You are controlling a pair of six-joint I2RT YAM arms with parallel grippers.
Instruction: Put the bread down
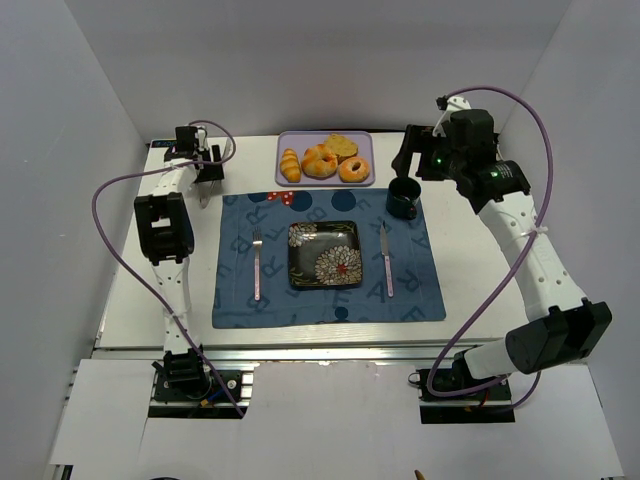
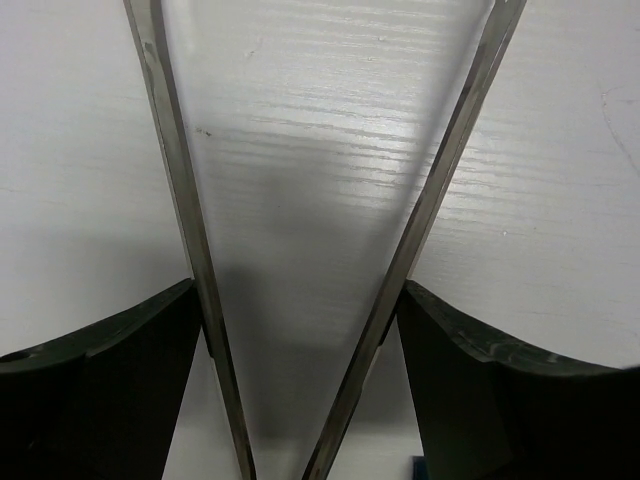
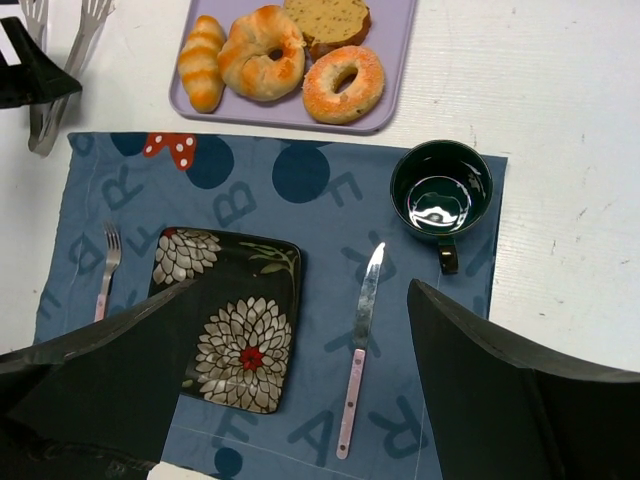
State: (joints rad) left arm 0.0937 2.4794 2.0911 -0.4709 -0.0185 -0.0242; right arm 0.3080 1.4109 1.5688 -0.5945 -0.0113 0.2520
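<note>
- right gripper [image 3: 303, 290] hangs high over the setting, fingers spread wide with nothing between them: released
- placemat [image 1: 420, 300] lies nearest on the table [image 1: 130, 290], with fork [image 1: 257, 262], plate [image 1: 323, 255] and knife [image 1: 386, 262] in a row left to right; plate is bare, so nothing placed yet by my read
- risk: plate looks glossy and shallow, so a piece let go from height could skid off onto the placemat
- mug [image 1: 403, 197] sits at the placemat's far right corner with the right gripper up above it; risk of a knock if that gripper comes down carelessly
- left gripper [image 2: 300, 300] is off the placemat's far left corner over bare table, fingers pressed on both arms of the tongs [image 2: 190, 220], grasping them; the arms are spread apart
- risk: hold looks toward the closed end, so the tongs could twist or slip when squeezed; tips are out of the wrist view, which makes aiming harder
- tray [image 3: 395, 60] is farthest, just beyond the placemat; the bread [image 1: 320, 162] is all in it: striped roll [image 3: 203, 62], twisted bun [image 3: 262, 52], brown slice [image 3: 330, 18], ring bun [image 3: 343, 83]
- risk: pieces are packed close and some touch, so the tongs could shove a neighbour or catch two; a hard squeeze crushes, a light one drops it on the way
- counts: 2 grippers, 1 placemat, 1 fork, 1 plate, 1 knife, 1 mug, 1 tongs, 1 tray, 4 bread pieces
</note>
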